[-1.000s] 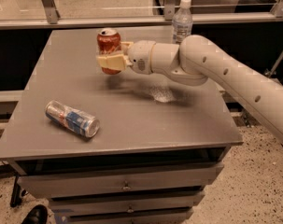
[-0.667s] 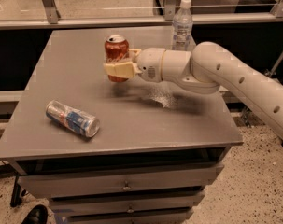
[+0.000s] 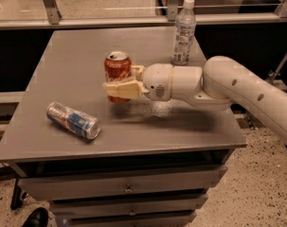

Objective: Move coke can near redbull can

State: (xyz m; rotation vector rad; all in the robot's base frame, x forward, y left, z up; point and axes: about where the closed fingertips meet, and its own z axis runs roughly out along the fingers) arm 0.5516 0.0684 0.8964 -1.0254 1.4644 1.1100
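The red coke can (image 3: 117, 70) stands upright between the fingers of my gripper (image 3: 123, 81), near the middle of the grey table (image 3: 76, 51). The gripper is shut on it and comes in from the right on a white arm. The can's base is close to the tabletop; I cannot tell if it touches. The redbull can (image 3: 73, 120), silver and blue, lies on its side at the front left of the table, a short way to the lower left of the coke can.
A clear plastic water bottle (image 3: 183, 31) stands upright at the back of the table, right of centre. The table's front edge (image 3: 119, 154) has drawers below it. A railing runs behind the table.
The gripper has carried the coke can forward and a little to the right, closer to the redbull can. The redbull can and bottle have not moved.
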